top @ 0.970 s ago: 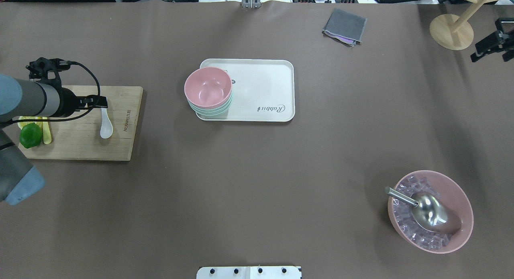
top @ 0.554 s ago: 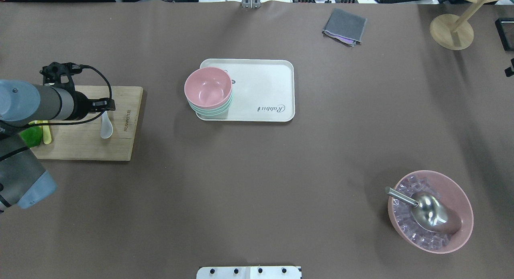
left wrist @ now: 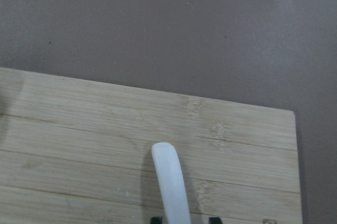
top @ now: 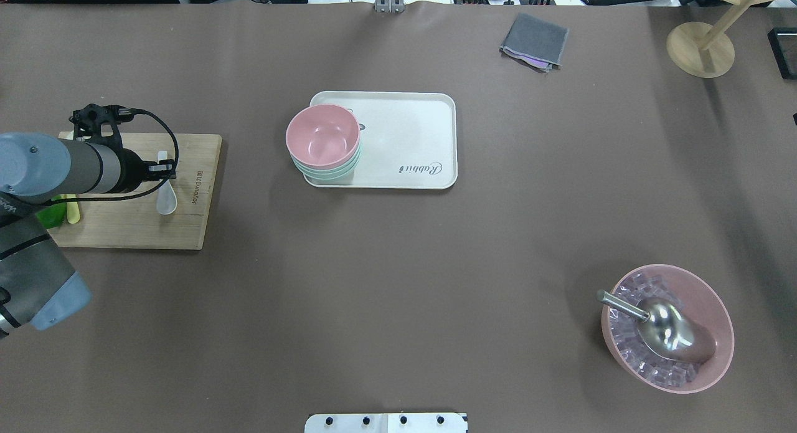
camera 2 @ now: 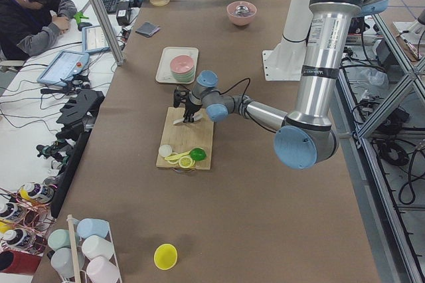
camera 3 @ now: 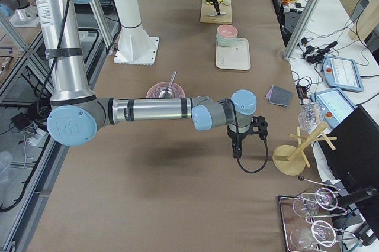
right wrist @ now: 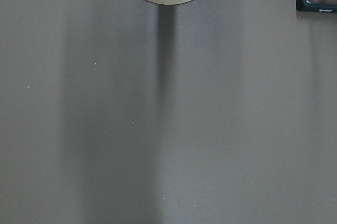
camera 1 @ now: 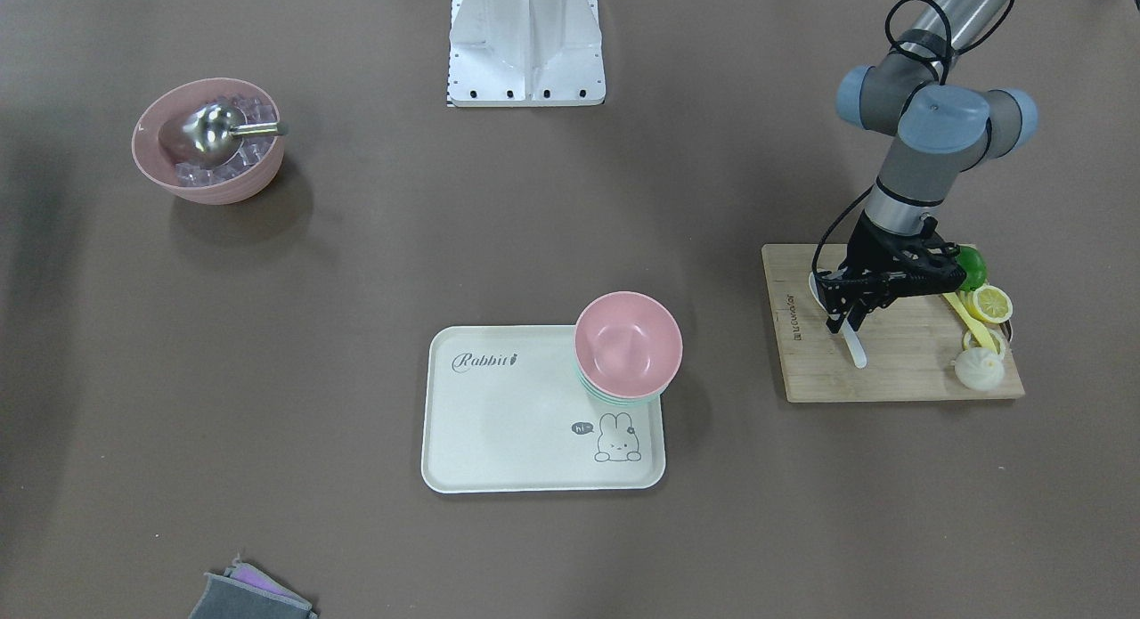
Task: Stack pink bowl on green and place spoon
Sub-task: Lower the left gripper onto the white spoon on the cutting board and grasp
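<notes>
The pink bowl [top: 322, 137] sits stacked on the green bowls [top: 330, 171] at the near-left corner of the white tray [top: 411, 134]; the stack also shows in the front view [camera 1: 628, 343]. The white spoon [top: 165, 201] lies on the wooden cutting board [top: 137, 227] at the table's left. My left gripper [top: 163, 168] is low over the spoon's handle [left wrist: 171, 182], closing, with a fingertip on each side of it. My right gripper [camera 3: 237, 151] shows in the exterior right view, near the wooden stand; I cannot tell whether it is open or shut.
A green pepper [camera 1: 971, 263], lemon pieces [camera 1: 990, 303] and a white bun [camera 1: 978, 370] lie on the board's outer side. A pink bowl of ice with a metal scoop [top: 667, 328] stands near right. A grey cloth [top: 534, 40] and a wooden stand [top: 700, 48] are at the far right.
My left gripper has shifted right and settled over the spoon's handle. My right gripper has moved out of the overhead view at the right edge.
</notes>
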Robot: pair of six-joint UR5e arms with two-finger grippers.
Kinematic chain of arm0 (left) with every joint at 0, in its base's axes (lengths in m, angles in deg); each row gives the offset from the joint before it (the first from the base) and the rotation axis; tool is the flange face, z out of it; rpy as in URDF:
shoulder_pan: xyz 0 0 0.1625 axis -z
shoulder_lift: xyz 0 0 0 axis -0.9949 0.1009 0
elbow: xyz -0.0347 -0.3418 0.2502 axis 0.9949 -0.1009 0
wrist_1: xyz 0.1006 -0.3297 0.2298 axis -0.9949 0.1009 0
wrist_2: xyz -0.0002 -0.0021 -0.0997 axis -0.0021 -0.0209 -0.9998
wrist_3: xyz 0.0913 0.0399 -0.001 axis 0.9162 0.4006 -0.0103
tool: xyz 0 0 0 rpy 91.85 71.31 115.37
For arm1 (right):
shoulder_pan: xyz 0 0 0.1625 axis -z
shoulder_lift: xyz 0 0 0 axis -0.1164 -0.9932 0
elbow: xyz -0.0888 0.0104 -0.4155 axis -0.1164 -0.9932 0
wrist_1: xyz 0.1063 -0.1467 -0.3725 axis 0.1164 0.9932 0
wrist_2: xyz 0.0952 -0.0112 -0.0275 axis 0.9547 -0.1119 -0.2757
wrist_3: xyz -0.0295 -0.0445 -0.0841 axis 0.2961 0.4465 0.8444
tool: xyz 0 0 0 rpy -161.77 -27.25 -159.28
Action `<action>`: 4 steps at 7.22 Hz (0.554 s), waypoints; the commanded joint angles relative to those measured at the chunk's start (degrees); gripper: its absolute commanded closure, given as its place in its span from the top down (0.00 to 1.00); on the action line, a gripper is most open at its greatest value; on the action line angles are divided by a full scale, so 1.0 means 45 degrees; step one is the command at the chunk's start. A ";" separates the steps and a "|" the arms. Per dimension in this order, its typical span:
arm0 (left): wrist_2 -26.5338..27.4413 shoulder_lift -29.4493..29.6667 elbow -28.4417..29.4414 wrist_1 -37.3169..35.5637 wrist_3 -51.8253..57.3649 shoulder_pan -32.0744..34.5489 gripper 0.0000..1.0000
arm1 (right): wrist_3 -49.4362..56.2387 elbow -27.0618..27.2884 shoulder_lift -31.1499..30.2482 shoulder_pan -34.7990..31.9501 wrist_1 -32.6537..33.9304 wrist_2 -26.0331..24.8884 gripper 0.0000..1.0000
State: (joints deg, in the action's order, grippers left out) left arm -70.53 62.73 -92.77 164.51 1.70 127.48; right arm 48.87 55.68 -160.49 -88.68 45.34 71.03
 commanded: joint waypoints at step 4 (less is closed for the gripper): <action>-0.0192 0.0504 -0.0559 -0.0048 -0.0112 0.0014 0.00 | 0.0098 -0.0037 -0.0152 -0.0001 -0.0005 0.0013 1.00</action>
State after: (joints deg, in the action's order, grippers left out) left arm -71.13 63.61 -93.90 164.55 1.65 127.53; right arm 48.98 55.53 -160.72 -88.68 45.32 71.02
